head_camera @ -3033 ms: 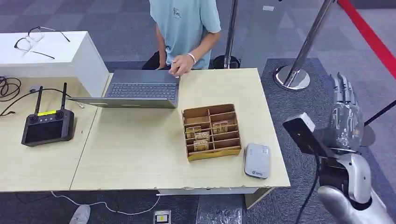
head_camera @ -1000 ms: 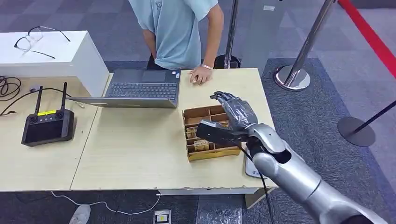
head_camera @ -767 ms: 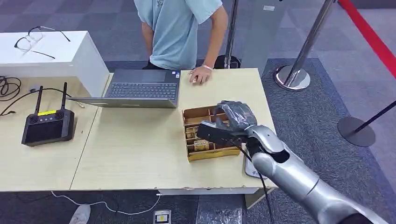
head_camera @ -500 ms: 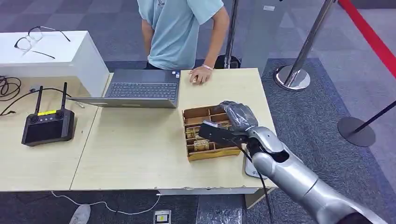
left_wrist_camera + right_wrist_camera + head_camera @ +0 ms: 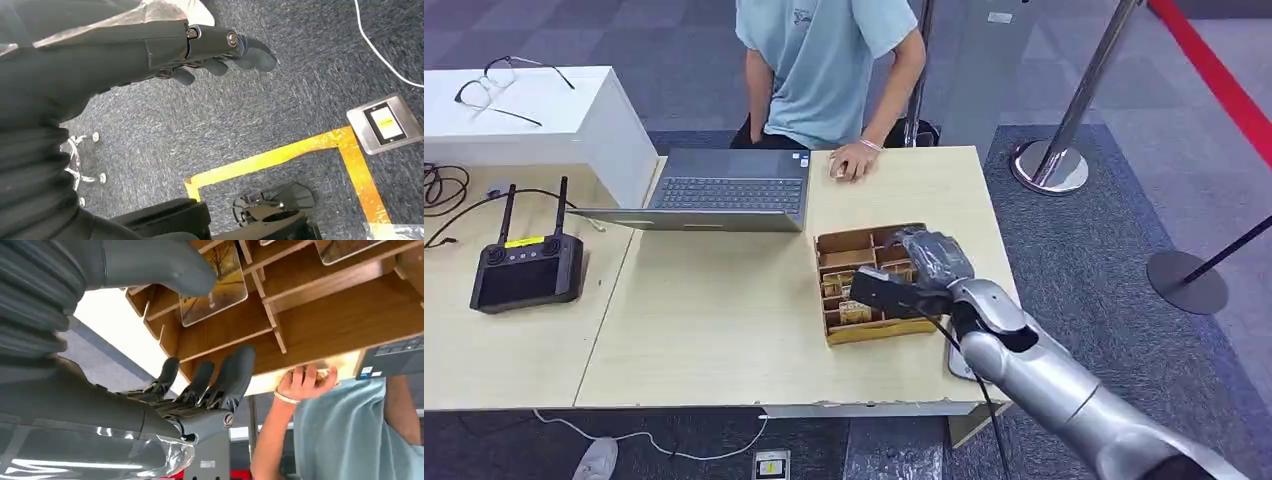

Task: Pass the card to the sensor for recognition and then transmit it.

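Note:
A wooden divided box [image 5: 834,330] stands on the table's right part with several picture cards [image 5: 855,291] upright in its slots. My right hand [image 5: 929,254] hangs over the box's right half, fingers pointing roughly level across it. In the right wrist view its thumb [image 5: 165,265] lies right by a card with a yellow tree picture [image 5: 215,295], while the fingers [image 5: 225,375] stay spread apart from it and nothing is held. The white sensor [image 5: 957,362] lies near the table's front right corner, mostly hidden by my forearm. My left hand [image 5: 215,47] hangs over the carpet, holding nothing.
A person [image 5: 824,60] stands behind the table with one hand [image 5: 852,166] resting on it. A grey laptop [image 5: 724,190] lies open at the back. A black remote controller [image 5: 524,265] sits at the left, glasses [image 5: 499,85] on a white box. Metal posts [image 5: 1064,130] stand at the right.
My right arm swung in from beside the table to over the box, and the hand has sunk toward the cards with fingers curling down. The person shifted slightly right.

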{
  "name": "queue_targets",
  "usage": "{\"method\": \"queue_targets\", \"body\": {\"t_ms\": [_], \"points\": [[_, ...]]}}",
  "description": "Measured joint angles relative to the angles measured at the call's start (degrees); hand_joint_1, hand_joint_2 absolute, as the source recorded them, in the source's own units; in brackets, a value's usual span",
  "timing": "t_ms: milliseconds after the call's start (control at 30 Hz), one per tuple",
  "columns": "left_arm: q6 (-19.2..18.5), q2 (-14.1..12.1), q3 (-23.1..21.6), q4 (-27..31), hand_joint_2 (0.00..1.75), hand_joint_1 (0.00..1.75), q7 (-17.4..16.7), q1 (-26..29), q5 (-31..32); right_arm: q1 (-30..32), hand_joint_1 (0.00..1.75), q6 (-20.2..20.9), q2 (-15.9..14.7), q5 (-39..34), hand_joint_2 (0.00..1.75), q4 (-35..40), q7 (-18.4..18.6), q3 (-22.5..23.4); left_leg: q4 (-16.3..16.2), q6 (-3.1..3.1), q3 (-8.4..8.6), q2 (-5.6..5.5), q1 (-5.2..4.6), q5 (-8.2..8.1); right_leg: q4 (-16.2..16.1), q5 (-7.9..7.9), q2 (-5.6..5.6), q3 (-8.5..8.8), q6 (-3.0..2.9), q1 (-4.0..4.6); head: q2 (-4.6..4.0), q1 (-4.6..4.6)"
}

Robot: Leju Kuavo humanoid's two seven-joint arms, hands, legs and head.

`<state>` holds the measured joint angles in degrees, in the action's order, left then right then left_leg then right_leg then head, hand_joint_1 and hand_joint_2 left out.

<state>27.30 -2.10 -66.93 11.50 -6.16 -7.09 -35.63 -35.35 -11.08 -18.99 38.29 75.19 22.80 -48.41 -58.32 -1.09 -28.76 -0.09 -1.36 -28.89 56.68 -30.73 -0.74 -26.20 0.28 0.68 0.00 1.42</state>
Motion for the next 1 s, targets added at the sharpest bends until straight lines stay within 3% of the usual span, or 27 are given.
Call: {"method": "queue_targets", "body": {"t_ms": [567, 1000], "points": [[0.0, 0.0, 0.0, 0.0, 1.75, 0.00, -0.2, 0.0, -0.1, 0.5, 0.54, -0.8, 0.8, -0.4, 1.75, -2.2, -0.7, -0.9, 0.0, 0.00, 0.00, 0.01, 0.00, 0.00, 0.0, 0.00, 0.00, 0.00, 0.00, 0.00, 0.00, -0.02], [0.0, 0.0, 0.0, 0.0, 1.75, 0.00, -0.2, 0.0, -0.1, 0.7, 0.61, -0.7, 1.0, 0.2, 1.75, -2.8, -0.7, -1.2, 0.0, 0.00, 0.00, 0.01, 0.00, 0.00, 0.0, 0.00, 0.00, 0.00, 0.00, 0.00, 0.00, -0.02]]}}
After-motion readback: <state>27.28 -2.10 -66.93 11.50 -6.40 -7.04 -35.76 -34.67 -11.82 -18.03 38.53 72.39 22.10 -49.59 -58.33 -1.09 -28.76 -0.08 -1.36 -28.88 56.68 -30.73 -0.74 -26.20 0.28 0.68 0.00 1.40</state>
